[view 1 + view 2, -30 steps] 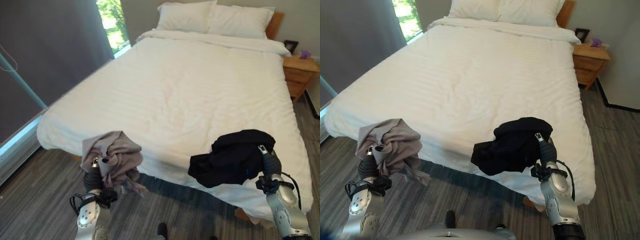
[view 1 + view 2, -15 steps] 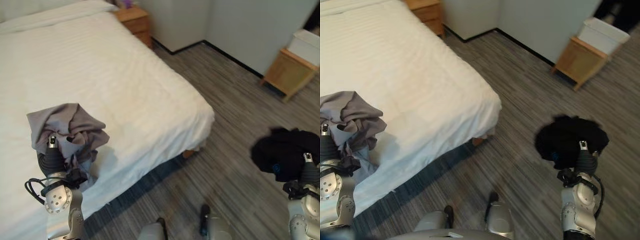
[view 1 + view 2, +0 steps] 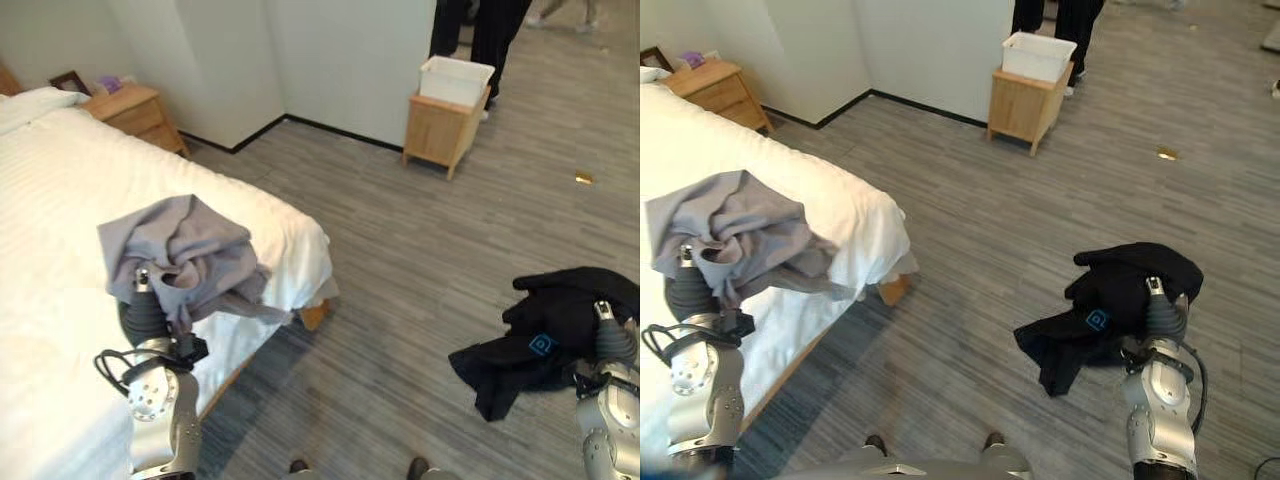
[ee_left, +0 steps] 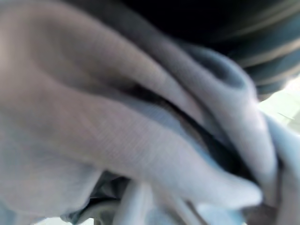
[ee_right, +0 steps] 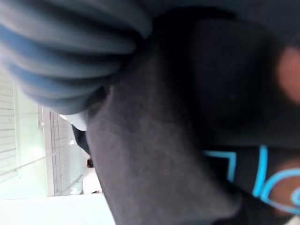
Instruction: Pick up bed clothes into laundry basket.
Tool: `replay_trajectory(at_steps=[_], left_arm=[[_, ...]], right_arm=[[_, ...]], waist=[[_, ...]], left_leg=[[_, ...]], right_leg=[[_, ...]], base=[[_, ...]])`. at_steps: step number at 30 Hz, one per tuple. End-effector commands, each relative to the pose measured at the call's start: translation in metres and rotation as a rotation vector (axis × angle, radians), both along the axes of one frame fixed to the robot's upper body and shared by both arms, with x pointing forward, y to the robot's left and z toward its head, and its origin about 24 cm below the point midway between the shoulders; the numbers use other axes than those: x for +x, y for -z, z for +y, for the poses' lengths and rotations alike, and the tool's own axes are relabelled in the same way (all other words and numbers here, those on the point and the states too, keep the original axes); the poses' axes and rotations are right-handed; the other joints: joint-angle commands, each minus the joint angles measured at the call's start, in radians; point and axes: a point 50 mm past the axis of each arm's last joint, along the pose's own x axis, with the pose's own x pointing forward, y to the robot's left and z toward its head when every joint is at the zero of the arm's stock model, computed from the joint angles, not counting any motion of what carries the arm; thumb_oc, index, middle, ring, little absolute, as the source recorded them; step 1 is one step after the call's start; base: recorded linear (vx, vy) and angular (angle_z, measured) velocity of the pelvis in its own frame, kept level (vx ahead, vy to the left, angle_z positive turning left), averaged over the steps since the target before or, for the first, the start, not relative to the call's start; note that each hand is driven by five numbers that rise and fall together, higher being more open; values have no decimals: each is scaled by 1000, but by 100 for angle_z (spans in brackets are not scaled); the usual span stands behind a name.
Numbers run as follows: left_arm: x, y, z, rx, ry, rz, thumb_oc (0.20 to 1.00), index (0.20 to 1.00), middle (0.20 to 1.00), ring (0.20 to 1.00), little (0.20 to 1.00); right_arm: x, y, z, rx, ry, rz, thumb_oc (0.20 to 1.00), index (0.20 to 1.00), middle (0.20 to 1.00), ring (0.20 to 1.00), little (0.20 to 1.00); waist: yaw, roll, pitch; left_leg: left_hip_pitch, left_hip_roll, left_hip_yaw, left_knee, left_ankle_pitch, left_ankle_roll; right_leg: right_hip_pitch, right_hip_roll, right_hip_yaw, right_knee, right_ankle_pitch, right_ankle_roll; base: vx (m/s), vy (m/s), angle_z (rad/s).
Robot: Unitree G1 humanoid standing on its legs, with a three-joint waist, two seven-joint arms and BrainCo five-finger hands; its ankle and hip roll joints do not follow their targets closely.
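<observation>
Both hands carry clothes, arms raised in front of the body. Left hand (image 3: 148,318) sits under a bundled grey garment (image 3: 185,255); the cloth drapes over and around it, fingers clenched on it. The grey bundle hangs above the corner of the bed (image 3: 60,200), not resting on it as far as I can judge. Right hand (image 3: 1162,318) is likewise clenched on a black garment (image 3: 1110,305) with a small blue print, a tail of cloth dangling below it over the grey plank floor (image 3: 400,250).

A white bin (image 3: 457,80) sits on a small wooden stand (image 3: 440,130) by the far wall, well apart from both hands. It's probably the basket target, though that's a guess. A person's dark legs (image 3: 500,40) stand just behind it. A wooden nightstand (image 3: 135,110) is beside the bed.

Step in hand, judged: carry both loads to the bin. To do it well, keep both arms up so the black tail doesn't drag or snag underfoot, approach square to the stand, bring each hand over the bin's opening before letting go, one at a time. Watch the person behind it and the loose grey folds, which could slip off.
</observation>
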Motion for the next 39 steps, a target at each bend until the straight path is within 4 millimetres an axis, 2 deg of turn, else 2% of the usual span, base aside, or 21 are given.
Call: replay_trajectory(at_steps=[1, 2, 5, 6, 8, 11, 14, 18, 21, 23, 25, 29, 30, 31, 33, 34, 35, 37, 39], left_arm=[[9, -36, 1, 51, 41, -170, 200, 200, 200, 200, 200], [11, -35, -2, 38, 58, -170, 200, 200, 200, 200, 200], [14, -33, -13, 65, 134, -147, 200, 200, 200, 200, 200], [14, -32, -13, 65, 134, -146, 200, 200, 200, 200, 200], [16, -28, -19, 52, 174, -130, 200, 200, 200, 200, 200], [18, -29, -23, 31, 181, -144, 200, 200, 200, 200, 200], [16, -32, -19, 56, 156, -148, 200, 200, 200, 200, 200], [5, -35, 2, 112, 45, -140, 200, 200, 200, 200, 200], [-10, -28, 20, 124, -75, -104, 200, 200, 200, 200, 200], [-14, -27, 23, 126, -88, -99, 200, 200, 200, 200, 200], [-30, -24, 36, 134, -171, -81, 200, 200, 200, 200, 200], [-31, -29, 41, 152, -200, -94, 200, 200, 200, 200, 200], [-28, -32, 42, 157, -200, -104, 200, 200, 200, 200, 200], [-24, -37, 42, 177, -194, -119, 200, 200, 200, 200, 200], [-23, -38, 42, 177, -195, -121, 200, 200, 200, 200, 200], [-16, -44, 40, 220, -173, -126, 200, 200, 200, 200, 200], [-14, -48, 40, 231, -170, -141, 200, 200, 200, 200, 200], [-11, -53, 37, 220, -146, -174, 200, 200, 200, 200, 200], [-9, -54, 34, 191, -123, -194, 200, 200, 200, 200, 200]], right_arm=[[32, -43, 10, -23, -82, -225, 200, 200, 200, 200, 200], [33, -42, 14, -7, -97, -232, 200, 200, 200, 200, 200], [34, -42, 27, -20, -166, -229, 200, 200, 200, 200, 200], [34, -41, 27, -21, -165, -228, 200, 200, 200, 200, 200], [36, -39, 38, -19, -208, -216, 200, 200, 200, 200, 200], [34, -36, 44, -9, -215, -215, 200, 200, 200, 200, 200], [33, -34, 45, -22, -219, -200, 200, 200, 200, 200, 200], [36, -38, 42, -33, -203, -211, 200, 200, 200, 200, 200], [32, -38, 37, -37, -172, -220, 200, 200, 200, 200, 200], [31, -38, 36, -38, -164, -219, 200, 200, 200, 200, 200], [25, -36, 29, -37, -128, -209, 200, 200, 200, 200, 200], [27, -39, 29, -29, -123, -227, 200, 200, 200, 200, 200], [28, -41, 31, -30, -130, -239, 200, 200, 200, 200, 200], [32, -45, 35, -28, -150, -256, 200, 200, 200, 200, 200], [32, -45, 35, -28, -150, -258, 200, 200, 200, 200, 200], [40, -51, 43, -26, -186, -283, 200, 200, 200, 200, 200], [43, -54, 48, -24, -206, -300, 200, 200, 200, 200, 200], [46, -56, 51, -25, -223, -302, 200, 200, 200, 200, 200], [46, -55, 48, -32, -213, -292, 200, 200, 200, 200, 200]], waist=[[73, -55, 29], [71, -57, 30], [59, -47, 13], [60, -47, 12], [47, -28, -6], [37, -16, -19], [34, -11, -21], [55, -16, -1], [75, -26, 15], [79, -29, 18], [97, -36, 19], [102, -33, 20], [104, -28, 18], [101, -11, 28], [103, -12, 28], [95, 2, 47], [93, 7, 56], [83, 10, 59], [65, 6, 63]], left_leg=[[-107, -205, -240, 78, -28, 33], [-115, -225, -255, 66, -31, 38], [-102, -253, -246, 29, -23, 64], [-101, -253, -245, 26, -21, 64], [-61, -252, -243, -38, -12, 78], [-34, -257, -251, -73, -7, 86], [-25, -259, -252, -90, 4, 94], [-32, -263, -260, -55, -19, 101], [-35, -266, -253, -49, -16, 104], [-33, -266, -252, -48, -19, 104], [-28, -267, -240, -51, -29, 105], [-27, -275, -236, -53, -38, 112], [-22, -278, -235, -52, -54, 117], [-18, -276, -231, -50, -61, 126], [-21, -277, -228, -49, -61, 128], [-7, -277, -216, -54, -70, 138], [1, -272, -203, -64, -70, 137], [28, -251, -185, -86, -78, 127], [61, -235, -184, -102, -92, 116]], right_leg=[[39, 1, 107, -25, -39, -12], [41, 7, 108, -28, -34, -11], [35, 28, 110, -30, -29, -13], [33, 28, 111, -29, -30, -13], [30, 49, 125, -40, -33, -17], [33, 50, 124, -42, -36, -16], [22, 46, 126, -32, -31, -13], [23, 40, 125, -18, -43, -13], [35, 34, 104, -29, -31, -12], [38, 33, 100, -33, -30, -10], [47, 28, 90, -41, -30, -4], [48, 17, 87, -36, -35, 5], [42, 8, 88, -7, -52, 14], [3, -13, 85, 78, -51, 28], [-10, -17, 88, 96, -59, 29], [-80, -47, 82, 191, -3, 61], [-117, -58, 77, 194, 20, 70], [-158, -66, 55, 138, 40, 61], [-185, -57, 66, 77, 64, 57]], base=[[-9, -192, -76], [-2, -146, -85], [23, -53, -17], [15, -3, 5], [9, 25, -12], [19, 68, -7], [-44, 54, 0], [-59, 24, 1], [-26, 29, -1], [17, 11, 2], [100, 59, 6], [56, 56, 2], [122, 144, 4], [72, 100, 5], [17, 66, 4], [39, 65, 1], [74, 44, -15], [157, -81, -44], [278, -129, -57]])
